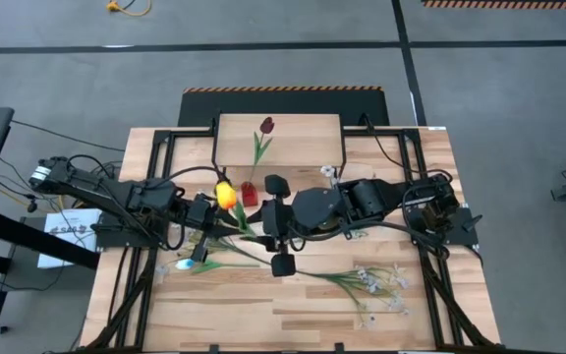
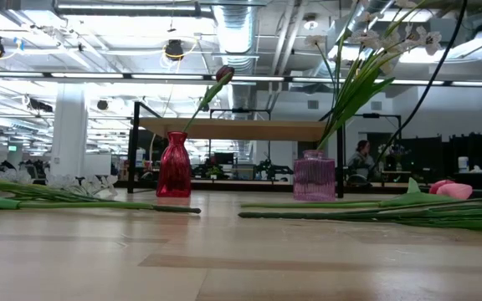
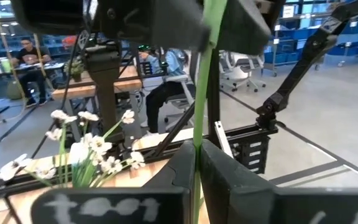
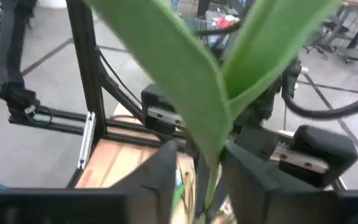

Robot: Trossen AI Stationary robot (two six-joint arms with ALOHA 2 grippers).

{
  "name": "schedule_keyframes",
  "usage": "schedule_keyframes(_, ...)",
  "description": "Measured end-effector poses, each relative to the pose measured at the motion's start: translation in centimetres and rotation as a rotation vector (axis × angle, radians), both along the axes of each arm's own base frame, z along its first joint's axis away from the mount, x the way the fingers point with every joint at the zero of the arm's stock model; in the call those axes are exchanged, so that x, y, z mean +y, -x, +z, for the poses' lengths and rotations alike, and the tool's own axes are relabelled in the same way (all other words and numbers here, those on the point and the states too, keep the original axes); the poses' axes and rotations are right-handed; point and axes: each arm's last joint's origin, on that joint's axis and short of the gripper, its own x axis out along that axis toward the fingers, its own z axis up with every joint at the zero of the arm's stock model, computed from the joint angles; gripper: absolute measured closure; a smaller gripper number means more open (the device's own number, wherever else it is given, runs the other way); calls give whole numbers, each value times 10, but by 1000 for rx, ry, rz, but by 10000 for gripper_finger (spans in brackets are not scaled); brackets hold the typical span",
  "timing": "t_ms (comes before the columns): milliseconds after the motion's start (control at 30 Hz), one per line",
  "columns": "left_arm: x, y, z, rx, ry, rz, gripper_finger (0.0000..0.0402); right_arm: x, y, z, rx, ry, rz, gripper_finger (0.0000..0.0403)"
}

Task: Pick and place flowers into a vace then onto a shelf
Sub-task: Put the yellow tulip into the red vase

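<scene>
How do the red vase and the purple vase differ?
The red vase is taller, narrow-waisted and holds one dark red tulip. The purple vase is squatter, ribbed and paler, holding a spray of white blossoms. Both stand on the table before the shelf.

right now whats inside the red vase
One dark red tulip on a green stem leans out of the red vase, which stands in front of the shelf. The stem's lower end inside the glass cannot be seen.
</scene>
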Motion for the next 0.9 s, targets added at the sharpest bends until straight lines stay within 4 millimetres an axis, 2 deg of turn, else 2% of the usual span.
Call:
schedule_keyframes(167,1,1,1,-4,1,23,401,-4,8,-11,134,44,-43,190)
schedule_keyframes(300,5,4,4,-27,-19,104,401,-5,12,-17,218,31,-67,151)
schedule_keyframes(500,14,14,11,-49,-56,323,401,-9,27,-25,362,61,-140,143)
schedule_keyframes(633,22,21,11,-94,-45,418,401,-12,38,-19,355,29,-259,143)
schedule_keyframes(767,34,29,1,-175,-27,475,401,-11,56,-2,264,45,-352,143)
schedule_keyframes(900,49,36,-22,-192,-29,499,401,-2,75,15,179,63,-386,143)
